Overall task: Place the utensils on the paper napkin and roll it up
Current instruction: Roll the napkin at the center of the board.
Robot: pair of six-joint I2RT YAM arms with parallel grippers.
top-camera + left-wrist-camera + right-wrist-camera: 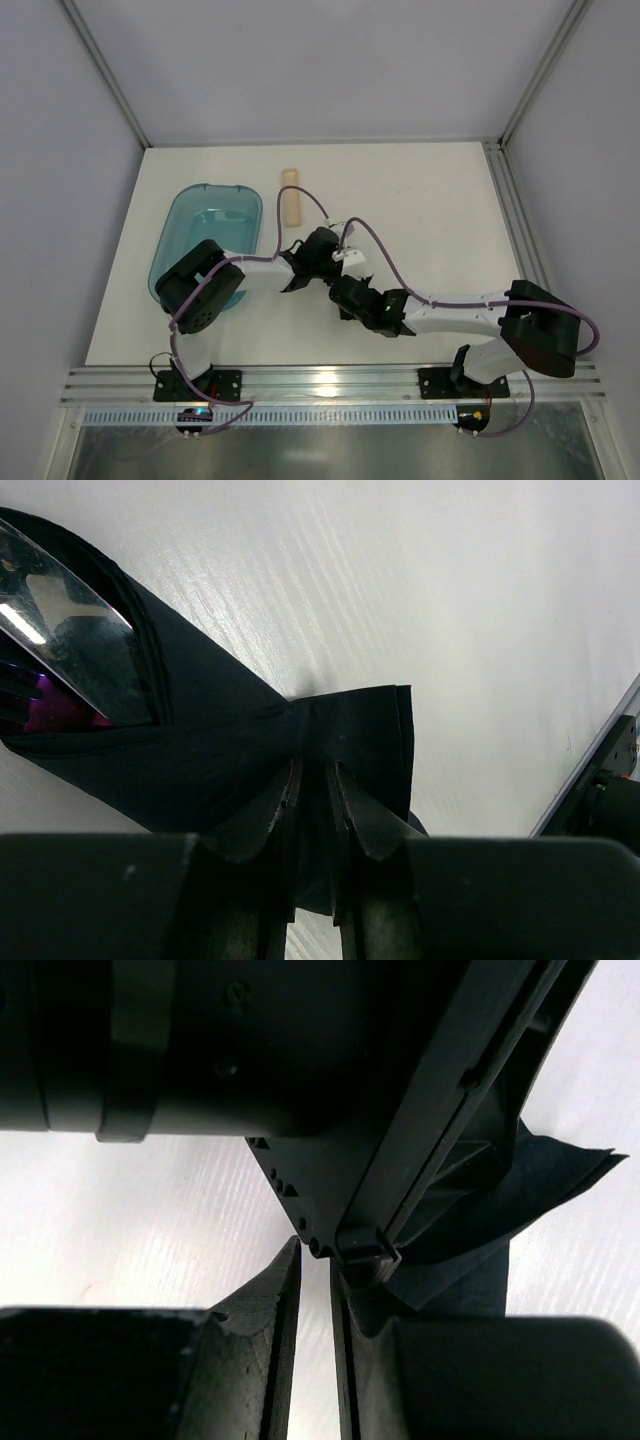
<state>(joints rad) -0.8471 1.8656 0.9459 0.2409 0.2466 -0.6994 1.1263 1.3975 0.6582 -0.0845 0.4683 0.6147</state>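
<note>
**A:** Where is the paper napkin (220, 740) lying?

**B:** It is lying on the tabletop (450, 600), near the middle, under the spot where both wrists are meeting. It is folding over a shiny utensil (65, 630), whose end is showing at the open side of the fold. The left pincer (315, 770) is pinching a bunched edge of the sheet.

**A:** And the right pincer (318, 1255)?

**B:** Its fingers are standing almost pressed together. Only a sliver of white is showing between them, and I am seeing nothing caught there. The napkin is sitting just beside its right finger, and the left arm (300, 1060) is crowding in right in front of it.

**A:** What is worrying you?

**B:** I am judging three risks. The thin paper may be tearing if it is getting dragged from that one pinched point. The utensil may be sliding out of the open end if the fold is tilting. And the arms are working so close together that one may be knocking the other and spoiling the roll.
</note>
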